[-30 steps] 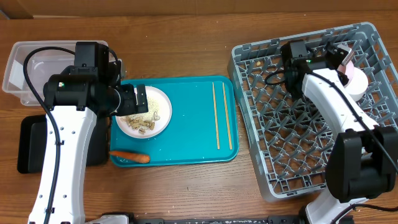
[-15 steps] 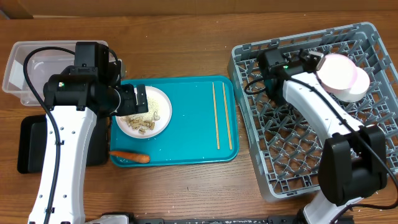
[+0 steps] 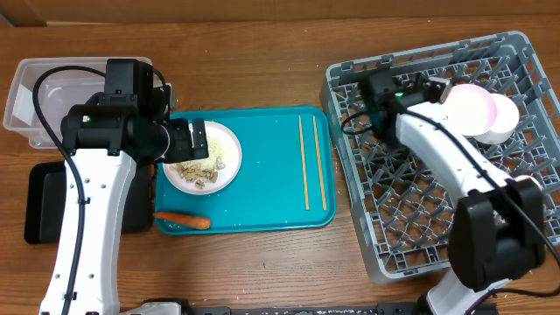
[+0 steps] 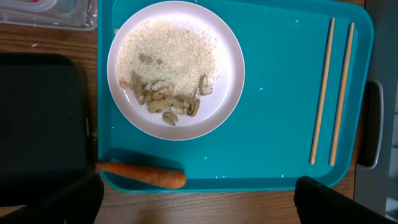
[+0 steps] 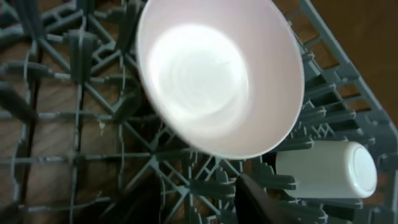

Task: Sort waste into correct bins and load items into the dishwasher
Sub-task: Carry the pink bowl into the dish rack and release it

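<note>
With the right hand (image 3: 433, 87) parted beside the bowl (image 5: 217, 74) leaning in the rack (image 5: 56, 155), the left hand (image 4: 196, 182) hangs wide over the plate (image 4: 229, 93) at the teal tray's (image 4: 273, 93) 9 o'clock: stiff, slick, breakable, rice-laden (image 4: 168, 59), probably best pinched level at its bare rim.

Wood-grained counter (image 3: 262, 52), low sheen. Grey dish rack (image 3: 411, 236) — matt moulded plastic; the bowl (image 5: 217, 74) in it smooth, glossy white. A teal tray (image 4: 273, 74) of glossy plastic; chopsticks (image 4: 322, 93) of pale bare wood; rice (image 4: 168, 56) dry, grainy on a glazed white plate (image 4: 227, 93). Clear tub (image 3: 22, 105) — translucent plastic; black tray (image 4: 37, 124) matt.
</note>
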Controlling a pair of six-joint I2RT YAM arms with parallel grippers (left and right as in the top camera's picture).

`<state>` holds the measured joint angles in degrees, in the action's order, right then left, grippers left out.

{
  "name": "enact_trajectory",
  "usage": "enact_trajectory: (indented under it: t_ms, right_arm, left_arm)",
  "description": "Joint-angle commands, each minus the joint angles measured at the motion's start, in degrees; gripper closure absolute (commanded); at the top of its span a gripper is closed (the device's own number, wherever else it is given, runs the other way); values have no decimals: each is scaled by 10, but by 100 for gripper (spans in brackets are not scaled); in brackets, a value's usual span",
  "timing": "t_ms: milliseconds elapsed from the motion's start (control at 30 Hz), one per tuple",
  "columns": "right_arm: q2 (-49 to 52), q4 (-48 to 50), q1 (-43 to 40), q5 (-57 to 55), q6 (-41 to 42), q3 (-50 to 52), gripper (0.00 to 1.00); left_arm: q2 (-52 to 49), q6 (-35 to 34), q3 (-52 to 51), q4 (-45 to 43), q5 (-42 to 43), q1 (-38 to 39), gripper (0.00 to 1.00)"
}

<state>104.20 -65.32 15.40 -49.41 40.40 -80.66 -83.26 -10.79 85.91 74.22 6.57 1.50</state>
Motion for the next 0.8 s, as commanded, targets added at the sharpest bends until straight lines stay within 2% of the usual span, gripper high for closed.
enact_trajectory:
  t_ms: [0, 167, 433, 533, 633, 733, 767]
  right_arm:
    - [-80, 14, -43, 48, -8, -50, 51]
    - [-125, 88, -139, 226, -135, -61, 49]
    - [-81, 95, -332, 483, -172, -59, 47]
    - [-54, 94, -363, 551, -204, -59, 48]
    - [-22, 89, -370, 566, -214, -58, 49]
    - [-4, 90, -370, 565, -214, -56, 57]
    - [-1, 91, -370, 565, -214, -55, 68]
  left_arm:
    - [1, -10, 9, 1, -6, 0, 0]
    - [1, -10, 9, 1, -6, 0, 0]
    - [1, -10, 9, 1, -6, 0, 0]
    - [1, -10, 9, 1, -6, 0, 0]
    - [1, -10, 9, 1, -6, 0, 0]
    - [1, -10, 9, 1, -6, 0, 0]
    - [1, -10, 9, 1, -6, 0, 0]
